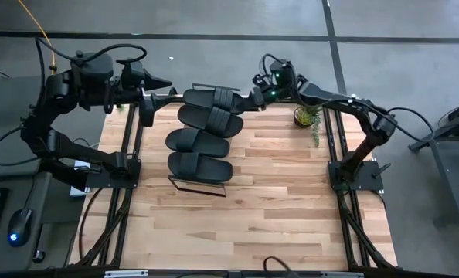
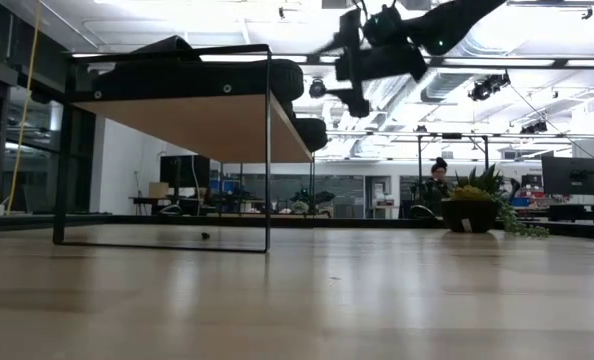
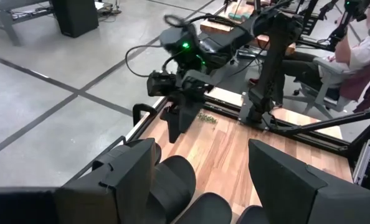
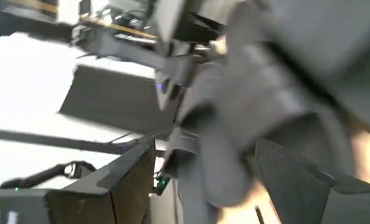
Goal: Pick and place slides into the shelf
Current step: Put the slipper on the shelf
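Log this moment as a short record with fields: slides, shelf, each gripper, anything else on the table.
slides: four black slides lie in a row on top of the shelf
shelf: light-wood plank on a thin black frame, standing on the wooden table
left gripper: open, at the far end of the row, holding nothing
right gripper: open, at the farthest slide's other end, holding nothing
other: potted plant near the table's far right corner
background: a person beyond the table in the low view

Dark jointed arms, black cables, green lights (image 1: 276, 75).
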Available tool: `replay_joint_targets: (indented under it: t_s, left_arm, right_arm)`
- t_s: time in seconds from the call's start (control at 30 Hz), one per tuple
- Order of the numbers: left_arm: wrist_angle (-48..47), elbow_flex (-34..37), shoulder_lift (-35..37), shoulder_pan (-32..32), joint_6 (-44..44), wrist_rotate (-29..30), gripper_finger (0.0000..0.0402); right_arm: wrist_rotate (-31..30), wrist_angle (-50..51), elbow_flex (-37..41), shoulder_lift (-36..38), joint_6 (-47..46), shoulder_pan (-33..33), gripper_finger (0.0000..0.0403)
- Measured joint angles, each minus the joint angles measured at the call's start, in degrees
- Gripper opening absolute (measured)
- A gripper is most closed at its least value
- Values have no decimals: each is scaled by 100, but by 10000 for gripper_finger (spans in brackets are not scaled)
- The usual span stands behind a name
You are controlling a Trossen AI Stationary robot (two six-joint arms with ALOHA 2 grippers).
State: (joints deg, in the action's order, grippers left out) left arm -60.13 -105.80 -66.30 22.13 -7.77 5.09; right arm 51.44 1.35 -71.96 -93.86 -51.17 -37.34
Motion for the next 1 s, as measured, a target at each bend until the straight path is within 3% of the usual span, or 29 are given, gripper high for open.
replay_joint_targets:
  t_s: [0.2, 0.5, 0.77, 1.0]
  left_arm:
    - [5, 0, -112, 0, 4, 10, 239]
    - [-3, 0, -302, 0, 3, -111, 239]
    - [-1, 0, -290, 0, 0, -207, 239]
    - [-1, 0, -298, 1, 0, -207, 239]
  right_arm:
    - [-554, -593, -2, 0, 734, 372, 266]
    - [-1801, -363, -2, 0, 2283, 543, 266]
    - [-2620, 549, -37, -10, 3370, 598, 266]
    - [-3444, 1990, -1131, -20, 4689, 690, 266]
